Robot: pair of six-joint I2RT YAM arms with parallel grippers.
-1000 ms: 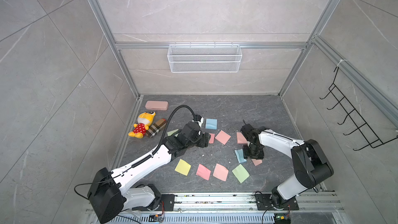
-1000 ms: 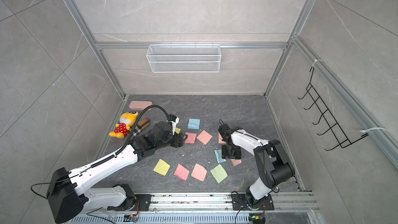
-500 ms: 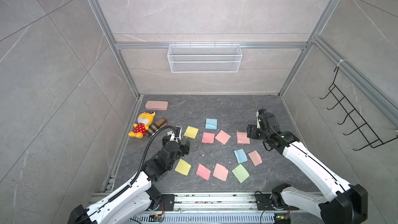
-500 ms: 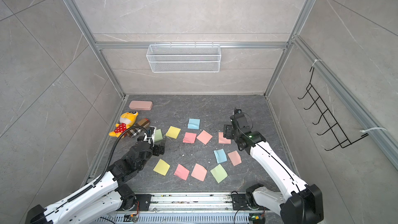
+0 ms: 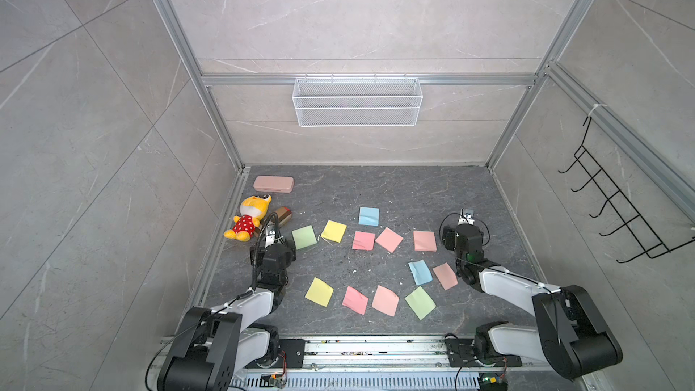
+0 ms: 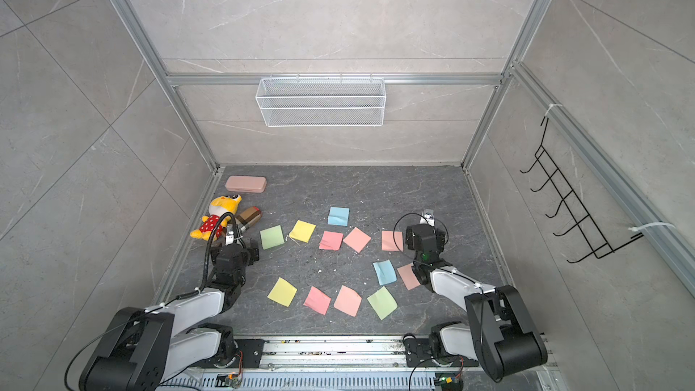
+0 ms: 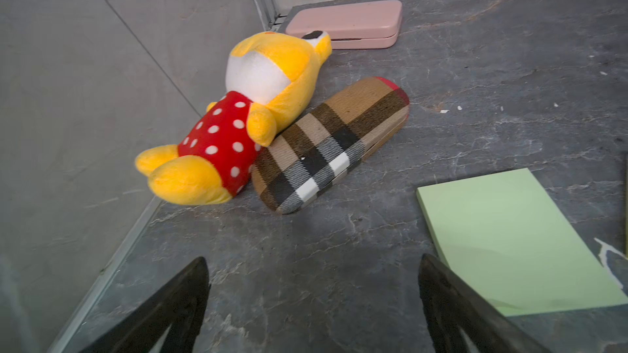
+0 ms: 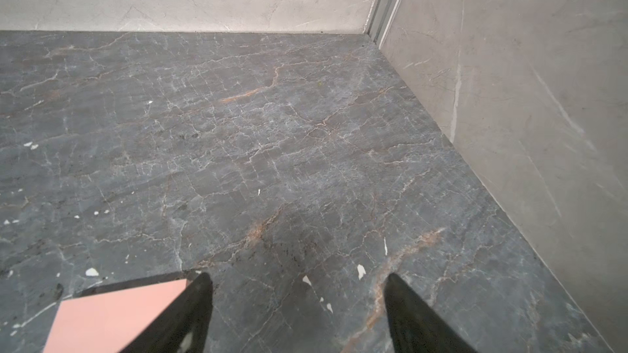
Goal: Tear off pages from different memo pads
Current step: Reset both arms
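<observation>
Six memo pads lie in a back row in both top views: green, yellow, blue, pink and two salmon. Loose pages lie nearer the front: yellow, pink, salmon, green, blue, salmon. My left gripper hangs open and empty just left of the green pad. My right gripper is open over bare floor, right of a salmon pad.
A plush toy, a plaid case and a long pink case lie along the left wall, just ahead of my left gripper. A wire basket hangs on the back wall. A black hook rack is on the right wall.
Both arms have drawn back from the middle to the sides, uncovering the yellow and green pads and the blue and salmon pages. Both sets of jaws have opened wider.
</observation>
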